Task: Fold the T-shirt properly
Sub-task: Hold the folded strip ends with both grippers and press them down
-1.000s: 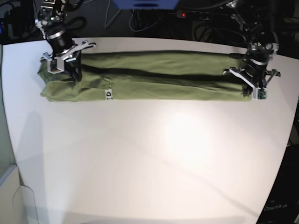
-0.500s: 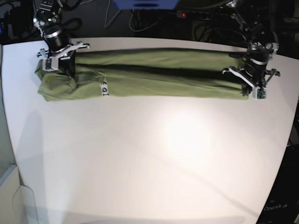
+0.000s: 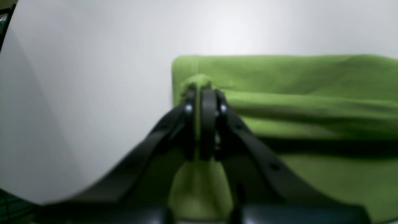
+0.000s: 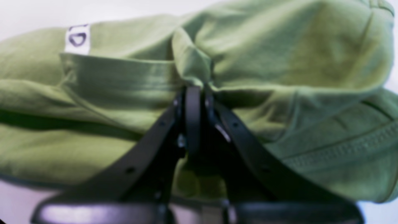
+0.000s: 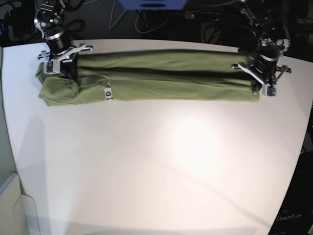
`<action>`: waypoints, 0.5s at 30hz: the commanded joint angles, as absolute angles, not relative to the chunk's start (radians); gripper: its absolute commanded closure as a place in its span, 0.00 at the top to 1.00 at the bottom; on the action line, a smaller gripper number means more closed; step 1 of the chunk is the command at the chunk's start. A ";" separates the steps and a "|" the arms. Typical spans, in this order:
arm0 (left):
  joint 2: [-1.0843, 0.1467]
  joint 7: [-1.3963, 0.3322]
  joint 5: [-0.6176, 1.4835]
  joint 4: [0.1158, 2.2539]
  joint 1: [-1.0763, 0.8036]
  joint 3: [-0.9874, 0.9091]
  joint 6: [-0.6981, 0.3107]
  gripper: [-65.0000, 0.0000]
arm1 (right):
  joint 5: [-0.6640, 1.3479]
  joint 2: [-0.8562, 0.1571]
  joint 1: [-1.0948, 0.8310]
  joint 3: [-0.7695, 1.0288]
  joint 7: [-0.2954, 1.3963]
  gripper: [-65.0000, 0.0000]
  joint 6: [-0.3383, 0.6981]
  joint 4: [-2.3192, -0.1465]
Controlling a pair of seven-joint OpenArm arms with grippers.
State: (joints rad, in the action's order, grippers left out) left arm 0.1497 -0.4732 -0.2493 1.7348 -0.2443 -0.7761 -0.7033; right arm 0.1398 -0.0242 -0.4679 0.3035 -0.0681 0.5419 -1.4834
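The olive-green T-shirt [image 5: 161, 81] lies as a long narrow band across the far part of the white table [image 5: 156, 166], its small white label [image 5: 108, 92] near its left end. My right gripper [image 5: 70, 77] is shut on a pinch of cloth at the bunched left end; the right wrist view shows the fingers [image 4: 193, 105] closed on a fold of the T-shirt [image 4: 279, 62], with the label [image 4: 77, 35] to the upper left. My left gripper [image 5: 255, 84] is shut on the right end; the left wrist view shows its fingers [image 3: 207, 102] clamping the T-shirt's [image 3: 311, 81] edge.
Cables and a power strip [image 5: 200, 15] lie behind the table's far edge. The table's right edge runs close to my left arm. A pale bin corner [image 5: 10, 205] stands at the lower left, beside the table.
Both grippers have drawn the T-shirt toward the far edge. The left end moved back first, then the right end; the band is narrower and the label has shifted left.
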 commanded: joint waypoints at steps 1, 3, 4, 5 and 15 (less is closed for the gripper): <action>0.145 -0.455 -0.240 1.756 -0.249 -0.777 -0.698 0.03 | 0.148 -0.030 -0.458 0.308 -0.087 0.00 0.539 -1.495; 0.145 -0.455 -0.240 1.755 -0.265 -0.777 -0.698 0.03 | 0.147 -0.030 -0.453 0.308 -0.085 0.00 0.538 -1.495; 0.145 -0.455 -0.240 1.755 -0.271 -0.776 -0.698 0.03 | 0.147 -0.030 -0.453 0.306 -0.085 0.00 0.538 -1.495; 0.145 -0.455 -0.240 1.751 -0.274 -0.776 -0.698 0.03 | 0.147 -0.030 -0.453 0.306 -0.085 0.00 0.538 -1.495; 0.137 -0.453 -0.240 1.748 -0.292 -0.774 -0.698 0.03 | 0.145 -0.013 -0.450 0.303 -0.085 0.00 0.538 -1.495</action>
